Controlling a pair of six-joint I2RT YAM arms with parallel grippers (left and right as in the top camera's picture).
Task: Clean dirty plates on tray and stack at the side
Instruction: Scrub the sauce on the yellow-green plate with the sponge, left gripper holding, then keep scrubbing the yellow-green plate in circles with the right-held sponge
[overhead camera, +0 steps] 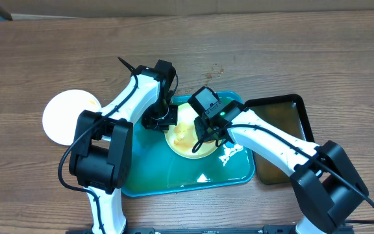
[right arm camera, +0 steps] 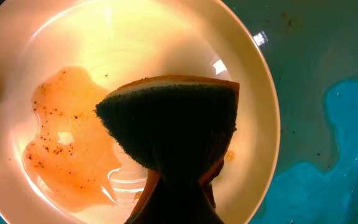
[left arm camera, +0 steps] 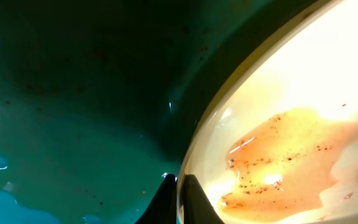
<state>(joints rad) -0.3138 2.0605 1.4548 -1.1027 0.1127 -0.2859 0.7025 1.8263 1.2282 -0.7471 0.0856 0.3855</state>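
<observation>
A pale plate (overhead camera: 182, 135) with an orange-brown speckled smear lies on the teal tray (overhead camera: 148, 175). My left gripper (overhead camera: 163, 119) is shut on the plate's left rim; in the left wrist view its fingers (left arm camera: 180, 200) pinch the rim of the plate (left arm camera: 291, 81) above the tray (left arm camera: 73, 93). My right gripper (overhead camera: 206, 130) is shut on a dark green sponge (right arm camera: 173, 118) and holds it over the plate (right arm camera: 135, 43), beside the smear (right arm camera: 67, 143); its fingers (right arm camera: 179, 196) show at the bottom. A white plate (overhead camera: 69, 117) lies on the table at the left.
A smaller black tray (overhead camera: 284, 117) with brownish liquid stands right of the teal tray. Water with white glare lies on the teal tray near the plate's right side. Water pools on the tray in the right wrist view (right arm camera: 347, 124).
</observation>
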